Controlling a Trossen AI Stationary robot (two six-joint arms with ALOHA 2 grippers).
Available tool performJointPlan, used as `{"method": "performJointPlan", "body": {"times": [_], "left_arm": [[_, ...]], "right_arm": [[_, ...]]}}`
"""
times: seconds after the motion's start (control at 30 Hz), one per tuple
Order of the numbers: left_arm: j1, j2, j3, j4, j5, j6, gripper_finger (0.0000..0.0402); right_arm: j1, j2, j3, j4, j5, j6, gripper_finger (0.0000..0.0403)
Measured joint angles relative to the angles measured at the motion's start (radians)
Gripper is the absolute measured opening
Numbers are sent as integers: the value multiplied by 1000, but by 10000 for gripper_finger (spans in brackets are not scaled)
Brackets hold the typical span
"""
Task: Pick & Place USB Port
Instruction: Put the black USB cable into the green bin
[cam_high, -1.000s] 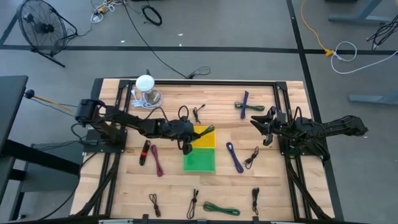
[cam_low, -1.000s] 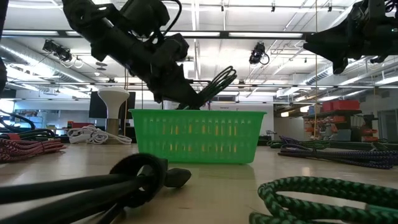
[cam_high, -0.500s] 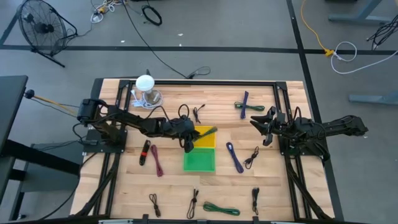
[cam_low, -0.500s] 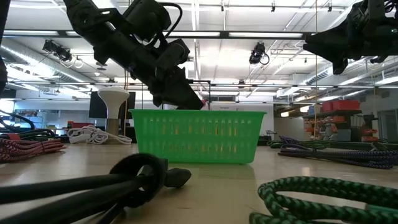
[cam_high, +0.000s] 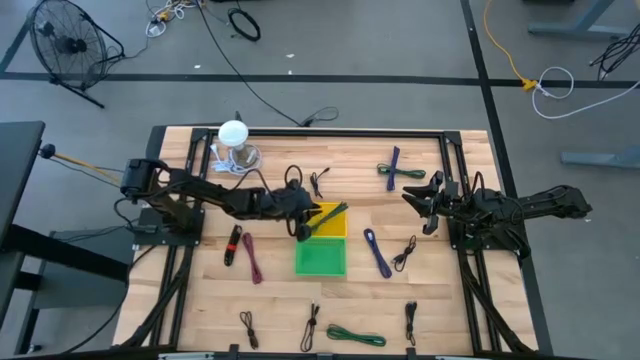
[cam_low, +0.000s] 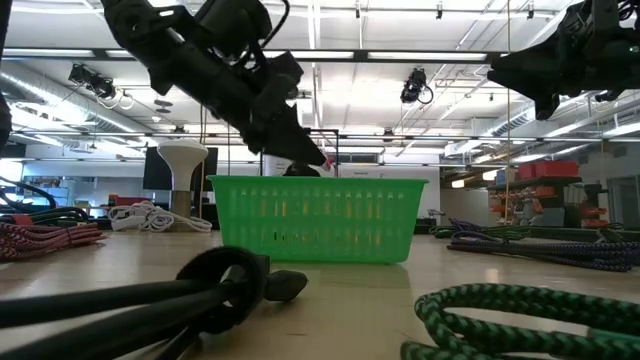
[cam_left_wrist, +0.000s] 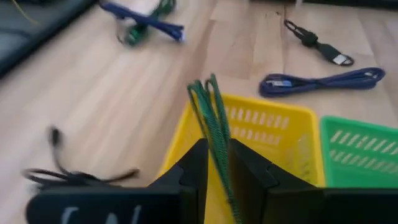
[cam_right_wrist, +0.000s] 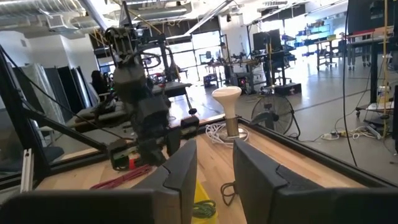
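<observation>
A bundled green cable lies slanting across the yellow basket, which stands against the far side of a green basket mid-table. My left gripper hangs at the yellow basket's left rim, pointing slantwise down. In its wrist view the green cable runs up between the two parted fingers and over the yellow basket's rim. My right gripper waits open above the table's right side, holding nothing. My left gripper has the green cable's near part lying in the gap between its fingers, close along one finger. I cannot tell whether the fingers touch it. The cable's far part rests on the yellow basket.
Loose cables lie around the baskets: blue and black to the right, maroon to the left, black behind, green and several black ones at the near edge. A white stand is far left.
The green cable's free end, which stuck up above the green basket's rim in the low view, has dropped out of sight there and now lies across the yellow basket. My left gripper has rolled a little in place. The right arm kept still.
</observation>
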Motion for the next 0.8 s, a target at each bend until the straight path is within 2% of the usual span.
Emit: {"method": "performJointPlan", "body": {"times": [0.13,0.2,0.33,0.47,0.63,0.8], "left_arm": [[42,-53,0,-28,-106,42,67],[101,-62,1,-54,-120,43,67],[254,-60,1,-63,30,26,77],[377,-53,0,-70,163,-25,117],[464,-53,0,-78,204,-162,178],[471,-40,0,-82,214,-223,227]], "right_arm": [[0,0,0,0,0,0,104],[0,0,0,0,0,0,104],[0,0,0,0,0,0,104],[0,0,0,0,0,0,104],[0,0,0,0,0,-4,104],[0,1,0,0,1,-6,104]]}}
